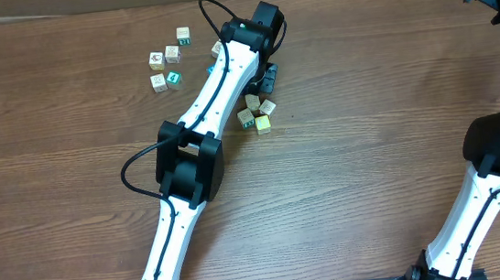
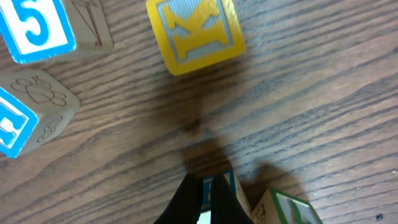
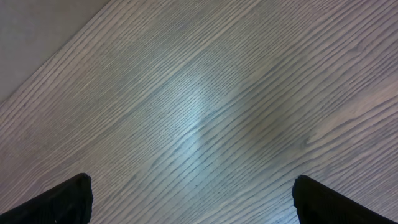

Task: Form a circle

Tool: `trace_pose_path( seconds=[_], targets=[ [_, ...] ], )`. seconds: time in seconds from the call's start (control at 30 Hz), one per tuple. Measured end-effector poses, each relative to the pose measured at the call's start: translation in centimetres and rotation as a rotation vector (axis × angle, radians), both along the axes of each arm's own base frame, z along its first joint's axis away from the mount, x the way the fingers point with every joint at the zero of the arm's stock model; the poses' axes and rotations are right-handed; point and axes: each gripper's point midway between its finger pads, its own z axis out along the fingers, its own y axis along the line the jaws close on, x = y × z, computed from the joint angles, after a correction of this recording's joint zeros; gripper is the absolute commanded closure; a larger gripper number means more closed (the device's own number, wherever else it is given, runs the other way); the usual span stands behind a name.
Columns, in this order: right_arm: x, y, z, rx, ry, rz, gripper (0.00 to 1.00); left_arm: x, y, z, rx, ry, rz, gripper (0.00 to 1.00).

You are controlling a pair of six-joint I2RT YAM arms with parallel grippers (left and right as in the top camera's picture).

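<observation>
Overhead: the left arm (image 1: 213, 93) reached diagonally from the near edge across the table (image 1: 370, 147). Its jaws sat at the far edge of the circle (image 1: 257, 113), a tight knot of four cubes just right of the arm. Jaw state could not be read from this view. A looser scatter (image 1: 173, 53) of similar cubes lay well apart to the upper left. The right arm (image 1: 499, 144) stood along the right side, with its jaws up near the far right corner, away from every cube. Left wrist: jaws closed, tips together low over the wood, with nothing clearly held. The K cube (image 2: 194, 34), yellow, lay ahead. The 5 cube (image 2: 37, 28) and the paw cube (image 2: 34, 118), both blue-faced, lay at left. The green cube (image 2: 289, 211) lay just right of the tips, and a bare patch sat between them all. A teal edge showed beside the tips, and contact was unclear. Right wrist: jaws wide open and holding nothing, with only wood grain between them.
</observation>
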Motion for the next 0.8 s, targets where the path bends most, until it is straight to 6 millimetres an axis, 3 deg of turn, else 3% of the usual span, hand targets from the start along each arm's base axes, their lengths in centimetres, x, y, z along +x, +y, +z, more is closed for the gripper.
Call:
trace_pose_path(
  seconds=[0.8],
  targets=[
    [0.00, 0.00, 0.00, 0.000, 0.000, -0.001, 0.00, -0.95, 0.37, -0.15, 0.013, 0.040, -0.001, 0.96]
  ],
)
